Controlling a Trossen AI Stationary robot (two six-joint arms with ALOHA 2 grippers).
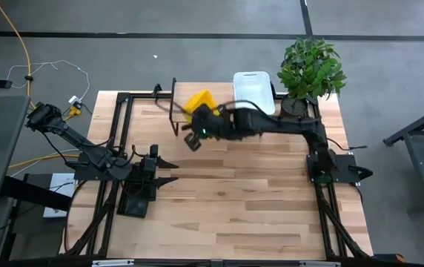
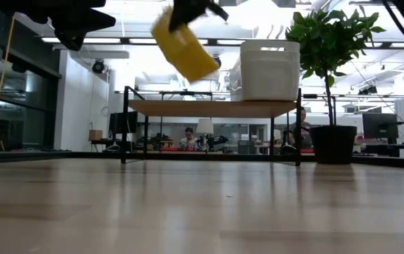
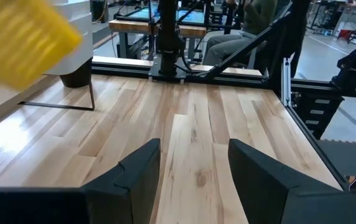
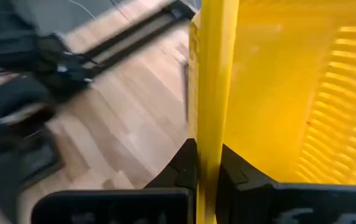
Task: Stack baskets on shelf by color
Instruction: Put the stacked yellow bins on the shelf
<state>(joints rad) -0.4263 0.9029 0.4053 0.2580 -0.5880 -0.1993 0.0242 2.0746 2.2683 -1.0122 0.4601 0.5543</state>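
A yellow basket (image 2: 184, 44) hangs tilted in the air, in front of and above the shelf (image 2: 212, 108), with my right gripper (image 4: 208, 155) shut on it. In the high view the basket (image 1: 199, 100) sits just beyond that gripper (image 1: 197, 132). A white basket (image 1: 253, 90) stands on the right part of the shelf top, also seen in the low view as a white basket (image 2: 269, 69). My left gripper (image 3: 193, 168) waits open at the table's left (image 1: 169, 170), holding nothing. My right gripper pinches one wall of the yellow basket at its rim (image 4: 210, 134), one finger on the inner side and one on the outer. The basket is lifted clear of table and shelf and hangs tilted below the fingers (image 2: 195, 10).
A potted plant (image 1: 312, 67) stands at the table's far right corner, right of the shelf. Black frame rails (image 1: 116, 148) run along the table's left and right sides. Bare wooden table (image 1: 234, 200) lies between the arms and toward the near edge.
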